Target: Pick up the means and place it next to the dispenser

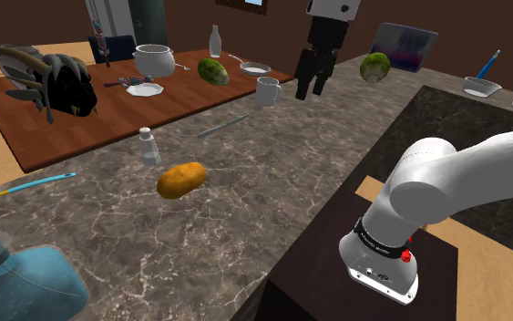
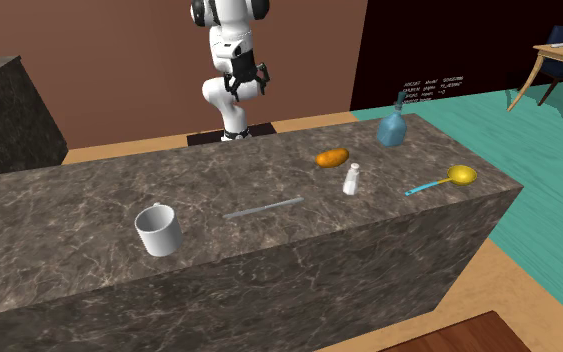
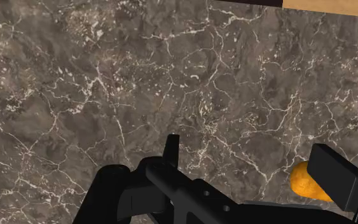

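On the marble counter (image 2: 89, 200), between the white mug (image 2: 157, 230) and the shaker (image 2: 350, 180), lies the thin grey bar (image 2: 262, 208), probably the thing meant, well apart from the blue dispenser (image 2: 390, 128); it looks light, stiff and low-lying, best pinched across its narrow middle; the gripper (image 1: 311, 89) hangs above, fingers apart, empty.

In the shoulder view the potato (image 1: 180, 180) lies near the middle of the worktop (image 1: 245, 201). The shaker (image 1: 148, 146) stands upright just behind it to the left, not touching it. Farther back lies a thin rod (image 1: 224, 126), and beyond that the mug (image 1: 268, 91) stands by the far edge. The dispenser (image 1: 22, 278) stands at the view's lower left — well apart from the potato — and a long-handled spoon (image 1: 26, 187) lies behind it. A table (image 1: 72, 137) stands beyond the worktop.
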You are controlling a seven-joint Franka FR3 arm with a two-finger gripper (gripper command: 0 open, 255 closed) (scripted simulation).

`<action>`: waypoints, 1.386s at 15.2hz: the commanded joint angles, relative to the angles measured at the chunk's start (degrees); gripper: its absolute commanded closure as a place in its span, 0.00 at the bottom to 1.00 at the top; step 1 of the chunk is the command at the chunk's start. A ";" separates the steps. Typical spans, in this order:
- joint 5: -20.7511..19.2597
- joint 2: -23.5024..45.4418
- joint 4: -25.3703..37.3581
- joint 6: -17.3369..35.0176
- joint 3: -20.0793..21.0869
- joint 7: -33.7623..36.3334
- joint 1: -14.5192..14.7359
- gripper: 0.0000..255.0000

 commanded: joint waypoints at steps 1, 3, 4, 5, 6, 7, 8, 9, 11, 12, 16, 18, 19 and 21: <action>0.00 0.00 0.00 0.00 0.00 0.00 0.00 0.00; -1.80 2.54 -0.49 2.99 -2.70 -6.94 1.06 0.00; -2.60 4.01 -0.54 4.51 -4.03 -10.37 1.62 0.00; -3.34 5.59 -0.47 6.03 -5.35 -13.77 2.24 0.00; -3.98 7.29 -0.27 7.54 -6.63 -17.16 2.85 0.00; -4.53 9.08 0.06 9.04 -7.91 -20.52 3.53 0.00; -4.97 10.97 0.50 10.52 -9.11 -23.89 4.19 0.00; -5.29 12.95 1.06 11.96 -10.28 -27.25 4.88 0.00; -5.59 17.11 2.52 14.73 -12.48 -33.98 6.30 0.00; -5.57 19.28 3.40 16.03 -13.52 -37.33 7.06 0.00; -4.24 28.40 7.87 20.55 -16.97 -50.81 9.96 0.00; -2.90 33.10 10.60 22.34 -18.20 -57.54 11.25 0.00; -2.10 35.46 12.06 23.10 -18.67 -60.89 11.81 0.00; -0.30 40.16 15.18 24.37 -19.26 -67.49 12.73 0.00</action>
